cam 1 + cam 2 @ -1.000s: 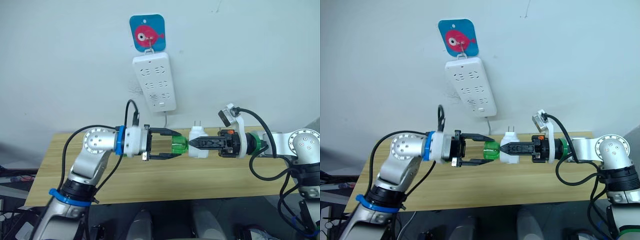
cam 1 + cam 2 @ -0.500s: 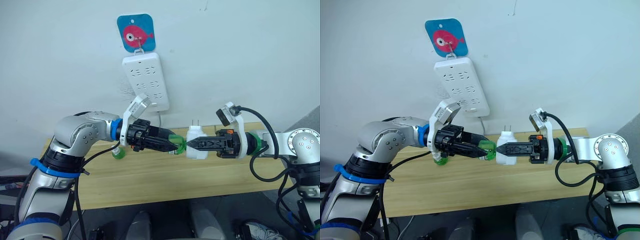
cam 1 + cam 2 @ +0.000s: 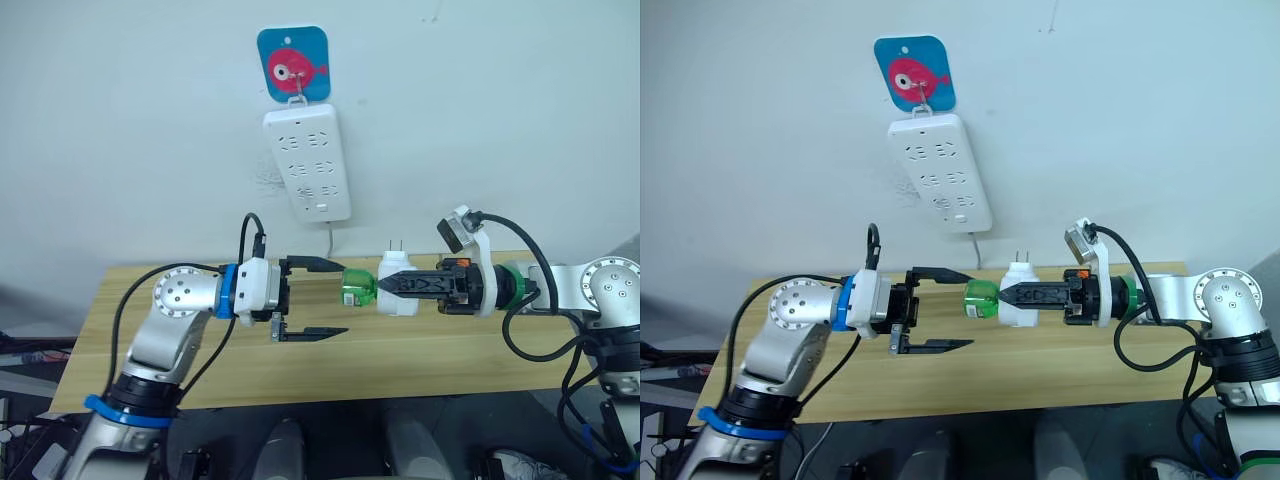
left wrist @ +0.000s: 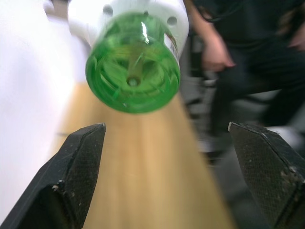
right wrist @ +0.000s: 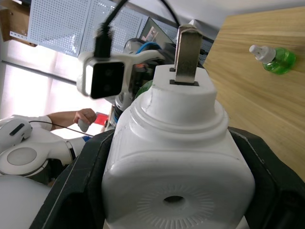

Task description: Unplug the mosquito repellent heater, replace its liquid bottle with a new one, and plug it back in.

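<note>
Left gripper (image 3: pixel 318 297) reopened wide; right gripper (image 3: pixel 384 284) grips heater (image 3: pixel 396 285).

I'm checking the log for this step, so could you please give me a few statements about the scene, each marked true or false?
1. The right gripper holds the mosquito repellent heater. True.
2. The heater is plugged into the power strip. False: it is held in the air, prongs bare.
3. The left gripper is clamped on the green bottle. False: its fingers are spread apart.
4. A green bottle is fitted to the heater. True.
</note>
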Robot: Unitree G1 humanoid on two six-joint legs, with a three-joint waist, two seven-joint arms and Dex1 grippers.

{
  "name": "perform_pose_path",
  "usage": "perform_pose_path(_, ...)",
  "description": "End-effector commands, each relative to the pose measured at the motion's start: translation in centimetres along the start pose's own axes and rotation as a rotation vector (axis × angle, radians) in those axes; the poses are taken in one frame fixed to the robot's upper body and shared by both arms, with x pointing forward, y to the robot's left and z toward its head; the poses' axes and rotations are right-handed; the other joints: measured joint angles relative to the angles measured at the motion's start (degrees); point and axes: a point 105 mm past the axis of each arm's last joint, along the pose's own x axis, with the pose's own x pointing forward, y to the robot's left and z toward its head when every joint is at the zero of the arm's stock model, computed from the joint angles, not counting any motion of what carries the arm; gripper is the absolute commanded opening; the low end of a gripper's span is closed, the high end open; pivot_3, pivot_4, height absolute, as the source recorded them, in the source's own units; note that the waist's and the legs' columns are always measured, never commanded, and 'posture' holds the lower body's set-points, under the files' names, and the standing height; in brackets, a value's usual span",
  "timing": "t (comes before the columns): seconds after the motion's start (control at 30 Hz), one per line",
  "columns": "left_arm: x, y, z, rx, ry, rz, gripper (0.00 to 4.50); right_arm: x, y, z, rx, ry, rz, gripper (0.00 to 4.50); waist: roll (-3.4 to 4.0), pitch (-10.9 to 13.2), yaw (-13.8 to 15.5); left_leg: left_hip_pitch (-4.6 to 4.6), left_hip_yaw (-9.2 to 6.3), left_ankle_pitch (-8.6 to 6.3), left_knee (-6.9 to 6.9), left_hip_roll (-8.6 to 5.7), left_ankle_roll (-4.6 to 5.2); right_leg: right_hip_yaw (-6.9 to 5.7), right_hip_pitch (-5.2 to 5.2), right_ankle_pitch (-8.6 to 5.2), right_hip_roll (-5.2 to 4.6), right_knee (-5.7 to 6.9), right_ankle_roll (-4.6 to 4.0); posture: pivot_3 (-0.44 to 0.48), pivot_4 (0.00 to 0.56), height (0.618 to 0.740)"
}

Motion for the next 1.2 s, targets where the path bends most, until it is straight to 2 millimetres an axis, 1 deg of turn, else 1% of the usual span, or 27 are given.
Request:
perform_pose_path(0.03, -0.3, 0.7, 0.9, 0.13, -0.029, 0.065, 4.37, 0.1, 1.2, 0.2, -0.02, -0.008, 0.052, 3.06, 0.0, 0.0, 0.11, 0.0, 0.0, 0.0, 0.0, -0.01, 0.0, 0.0, 0.0, 0.0, 0.0, 0.0, 0.0, -0.126, 0.191, 0.734)
perform_pose_path(0.13, 0.0, 0.9, 1.3, 0.181, -0.059, 0.08, 4.37, 0.1, 1.2, 0.1, -0.021, -0.004, 0.051, 3.06, 0.0, 0.0, 0.08, 0.01, 0.01, 0.0, -0.01, -0.01, 0.0, 0.01, 0.01, 0.01, 0.0, 0.01, 0.0, -0.125, 0.191, 0.734)
perform_pose_path(0.23, 0.3, 0.9, 1.4, 0.202, -0.069, 0.059, 4.37, 0.1, 1.3, 0.1, -0.022, -0.003, 0.051, 3.06, 0.0, 0.0, 0.06, 0.0, 0.0, 0.0, -0.01, -0.01, 0.0, -0.01, 0.01, 0.01, 0.0, 0.0, 0.01, -0.124, 0.19, 0.734)
perform_pose_path(0.33, 0.5, 1.1, 1.1, 0.217, -0.064, 0.055, 3.85, 0.2, 1.3, 0.2, -0.025, 0.0, 0.053, 3.06, 0.0, 0.0, 0.05, 0.01, -0.02, 0.0, -0.01, -0.01, 0.0, -0.03, 0.01, 0.01, 0.01, 0.02, 0.01, -0.124, 0.19, 0.734)
perform_pose_path(0.47, 1.1, 1.0, 1.0, 0.223, -0.07, 0.047, 2.55, 0.3, 1.3, 0.2, -0.028, 0.002, 0.056, 3.06, 0.0, 0.0, -0.03, 0.01, -0.01, 0.0, -0.01, -0.02, 0.01, -0.01, 0.02, 0.01, 0.01, 0.01, 0.01, -0.125, 0.19, 0.734)
perform_pose_path(0.5, 1.1, 0.9, 1.0, 0.224, -0.073, 0.046, 2.3, 0.3, 1.3, 0.2, -0.028, 0.002, 0.056, 3.06, 0.0, 0.0, -0.04, 0.0, -0.02, 0.0, -0.01, -0.01, 0.0, -0.03, 0.01, 0.01, 0.01, 0.01, 0.01, -0.128, 0.19, 0.734)
perform_pose_path(0.67, 1.1, 1.0, 1.3, 0.211, -0.06, 0.008, 2.24, 0.2, 1.3, 0.1, -0.03, 0.005, 0.056, 3.06, 0.0, 0.0, -0.1, 0.02, -0.03, 0.0, -0.02, 0.0, 0.0, -0.04, 0.01, 0.01, 0.03, 0.02, 0.01, -0.124, 0.192, 0.734)
perform_pose_path(0.7, 1.1, 1.4, 1.2, 0.139, -0.036, -0.003, 2.24, 0.2, 1.3, 0.1, -0.031, 0.007, 0.055, 3.06, 0.0, 0.0, -0.1, 0.01, -0.04, 0.0, -0.01, 0.0, 0.0, -0.04, 0.01, 0.01, 0.03, 0.02, 0.01, -0.124, 0.192, 0.734)
perform_pose_path(0.8, 0.7, 2.7, 0.7, -0.281, 0.06, -0.014, 2.24, 0.1, 1.3, -0.1, -0.035, 0.021, 0.051, 3.06, -0.02, 0.01, -0.41, 0.02, -0.07, 0.0, 0.0, -0.02, 0.01, -0.04, 0.02, 0.01, 0.03, 0.05, 0.01, -0.124, 0.192, 0.734)
perform_pose_path(0.83, 0.7, 2.9, 0.8, -0.368, 0.077, -0.017, 2.24, 0.1, 1.3, -0.1, -0.036, 0.024, 0.05, 3.06, -0.03, 0.02, -0.45, 0.01, -0.12, 0.0, 0.01, -0.03, 0.01, -0.06, 0.02, 0.01, 0.03, 0.08, 0.02, -0.114, 0.194, 0.734)
perform_pose_path(0.9, 0.1, 3.5, 1.5, -0.592, 0.101, -0.078, 2.24, 0.1, 1.2, -0.4, -0.039, 0.041, 0.048, 3.06, -0.04, 0.04, -0.66, 0.01, -0.13, 0.0, -0.01, -0.03, 0.01, -0.09, 0.03, 0.01, 0.04, 0.05, 0.02, -0.112, 0.194, 0.734)
perform_pose_path(0.93, -0.5, 4.0, 2.2, -0.725, 0.095, -0.12, 2.24, 0.1, 1.3, -0.6, -0.041, 0.051, 0.048, 3.06, -0.08, 0.12, -0.77, 0.01, -0.14, 0.0, -0.01, -0.03, 0.01, -0.11, 0.03, 0.0, 0.04, 0.06, 0.02, -0.111, 0.195, 0.734)
perform_pose_path(0.97, -0.9, 4.4, 3.0, -0.816, 0.085, -0.149, 2.24, 0.1, 1.3, -0.7, -0.042, 0.058, 0.049, 3.06, -0.08, 0.21, -0.87, 0.0, -0.18, 0.0, -0.01, -0.01, 0.02, -0.15, 0.02, 0.0, 0.08, 0.05, 0.02, -0.113, 0.195, 0.734)
perform_pose_path(1.03, -1.2, 5.1, 3.8, -0.895, 0.066, -0.167, 2.24, 0.1, 1.3, -0.8, -0.046, 0.064, 0.052, 3.06, -0.07, 0.26, -1.36, 0.0, -0.21, 0.0, -0.01, -0.01, 0.02, -0.18, 0.02, 0.0, 0.1, 0.08, 0.02, -0.113, 0.195, 0.734)
perform_pose_path(1.2, -0.9, 4.3, 3.6, -0.818, 0.1, -0.183, 2.24, 0.1, 1.4, -0.9, -0.049, 0.059, 0.058, 3.06, -0.06, 0.35, -2.06, 0.01, -0.12, 0.02, -0.11, 0.03, -0.01, -0.12, -0.04, -0.01, 0.09, -0.02, 0.01, -0.121, 0.196, 0.734)
